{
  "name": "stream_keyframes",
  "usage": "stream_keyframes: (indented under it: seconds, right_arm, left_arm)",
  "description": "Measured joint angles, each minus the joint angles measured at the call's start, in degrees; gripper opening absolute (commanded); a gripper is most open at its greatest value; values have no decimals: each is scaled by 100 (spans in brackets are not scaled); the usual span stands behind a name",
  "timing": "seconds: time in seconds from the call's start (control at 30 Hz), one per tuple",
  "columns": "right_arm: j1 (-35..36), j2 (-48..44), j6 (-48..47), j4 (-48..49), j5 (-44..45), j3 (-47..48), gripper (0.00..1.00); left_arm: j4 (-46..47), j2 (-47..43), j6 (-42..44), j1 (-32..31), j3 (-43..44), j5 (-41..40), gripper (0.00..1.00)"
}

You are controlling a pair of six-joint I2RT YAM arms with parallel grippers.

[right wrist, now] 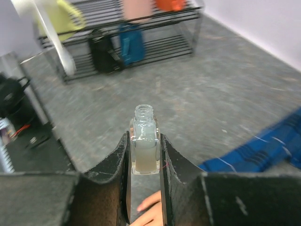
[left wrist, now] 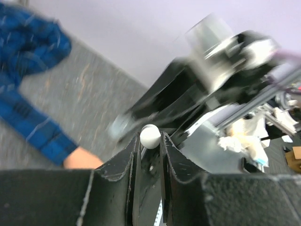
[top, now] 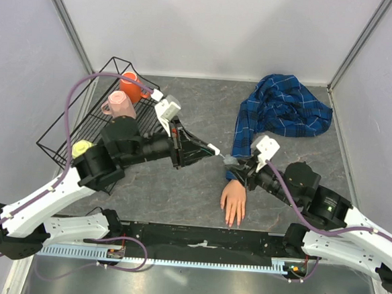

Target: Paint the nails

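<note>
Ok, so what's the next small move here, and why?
Probably lower the left gripper toward the nails of the mannequin hand: it grips the white cap, the right gripper holds the bottle uncapped, and the hand lies nearer the arm bases.

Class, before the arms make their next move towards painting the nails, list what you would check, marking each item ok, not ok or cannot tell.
1. Right jaws clamp the bottle: ok.
2. Bottle neck uncapped: ok.
3. Left jaws grip the cap: ok.
4. Brush loaded: cannot tell, hidden.
5. The hand lies flat, fingers uncovered: ok.
6. Paint on nails: cannot tell, too small.
</note>
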Motion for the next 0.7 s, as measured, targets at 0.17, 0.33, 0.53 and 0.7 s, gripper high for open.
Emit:
stream_keyframes:
  seconds: [0.17,0.33,0.53,0.7]
  right_arm:
    - [0,393,-114,-7,-911,223,0]
    - [0,415,-232,2,-1340,339,0]
    - [0,448,-313,4,-1429,387,0]
    - [0,289,-363,-26,-1427,387,0]
  left_arm:
    - [-273,35,199,2,820,256,2]
    - [-498,260,232,2,1043,514,2]
    - [-828,671,245,4,1082,616,2]
    - [-1110,610,308,9,1075,437,2]
